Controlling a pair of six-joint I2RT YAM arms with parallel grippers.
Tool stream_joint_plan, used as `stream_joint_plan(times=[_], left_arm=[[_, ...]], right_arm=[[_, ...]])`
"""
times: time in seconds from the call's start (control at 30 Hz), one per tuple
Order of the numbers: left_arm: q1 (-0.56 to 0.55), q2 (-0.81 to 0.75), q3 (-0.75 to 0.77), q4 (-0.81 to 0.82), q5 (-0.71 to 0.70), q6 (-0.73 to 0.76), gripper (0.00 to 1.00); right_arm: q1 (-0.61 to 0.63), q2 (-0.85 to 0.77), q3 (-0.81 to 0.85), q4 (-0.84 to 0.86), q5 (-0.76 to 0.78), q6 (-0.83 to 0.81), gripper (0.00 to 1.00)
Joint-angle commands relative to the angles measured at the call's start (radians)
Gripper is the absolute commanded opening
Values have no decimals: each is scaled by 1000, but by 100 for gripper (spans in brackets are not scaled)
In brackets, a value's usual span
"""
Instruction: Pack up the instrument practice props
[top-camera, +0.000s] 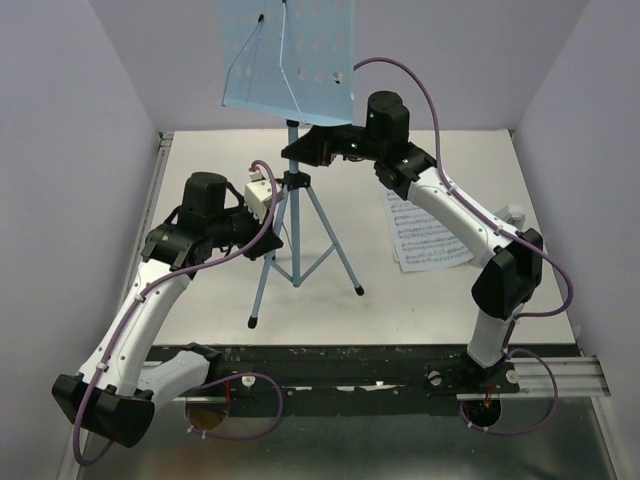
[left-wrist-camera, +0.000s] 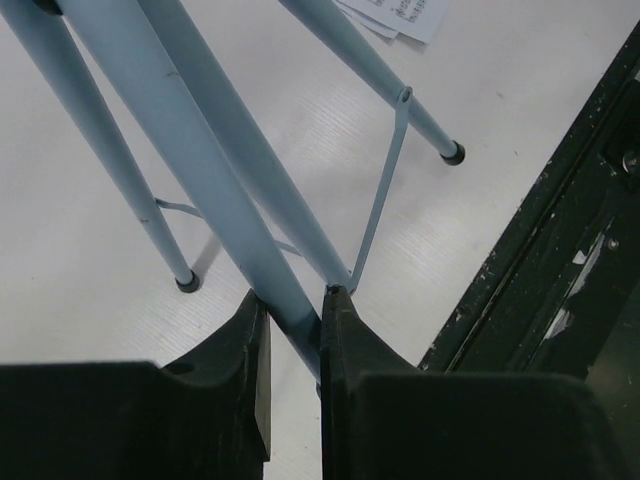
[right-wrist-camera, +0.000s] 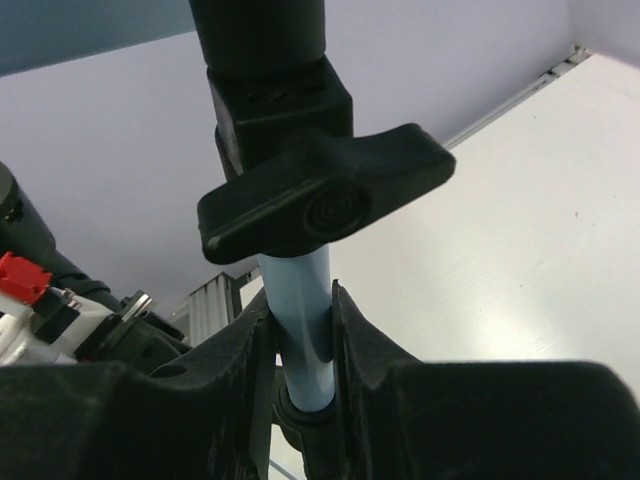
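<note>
the music stand (top-camera: 294, 225) stands upright just left of the sheet pages (top-camera: 430, 240); right gripper (right-wrist-camera: 303, 350) clamps its pole (right-wrist-camera: 303, 290), left gripper (left-wrist-camera: 293, 310) pinches a leg (left-wrist-camera: 200, 170). Looks light, stiff, top-heavy, slick tubes, so the pole's the spot to hold

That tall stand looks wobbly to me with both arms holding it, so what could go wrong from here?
The music stand looks top-heavy under its tray, and the right fingers and left fingers only pinch smooth round tube, so it might slip or tip. Folding the legs might also sweep the sheet music lying nearby off the table.
</note>
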Motion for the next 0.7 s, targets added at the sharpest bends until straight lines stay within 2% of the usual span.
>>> stream_joint_plan(times=[0.0, 0.23, 0.5, 0.67], left_arm=[[-66, -90, 39, 128, 289, 221, 0], [-64, -86, 46, 125, 297, 203, 0], [-64, -41, 202, 107, 356, 187, 0], [-64, -18, 241, 116, 380, 150, 0]], right_arm=[[12, 29, -51, 100, 165, 79, 0], [17, 46, -75, 98, 179, 94, 0], [49, 52, -25, 90, 183, 143, 0], [53, 64, -34, 80, 222, 164, 0]])
